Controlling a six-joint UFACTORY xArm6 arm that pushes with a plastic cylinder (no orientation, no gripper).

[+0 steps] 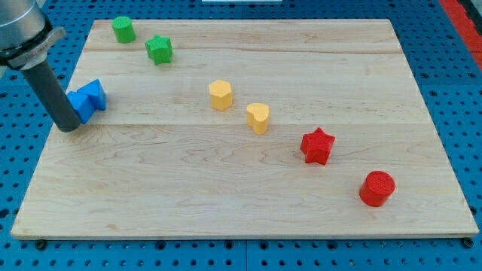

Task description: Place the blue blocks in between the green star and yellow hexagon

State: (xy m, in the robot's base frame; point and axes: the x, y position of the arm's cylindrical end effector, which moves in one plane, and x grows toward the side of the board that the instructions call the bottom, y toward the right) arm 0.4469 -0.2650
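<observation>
My tip [68, 126] rests on the board at the view's left, touching the left side of two blue blocks: a blue cube [80, 105] and a blue triangular block [94, 92] just right of it, pressed together. The green star [159, 50] lies toward the view's top, up and right of the blue blocks. The yellow hexagon [221, 95] sits near the middle, right of the blue blocks. The gap between star and hexagon holds no block.
A green cylinder [123, 29] stands at the view's top left. A yellow heart [258, 117], a red star [317, 145] and a red cylinder [376, 188] run diagonally toward the view's bottom right. The wooden board [226, 203] lies on a blue pegboard.
</observation>
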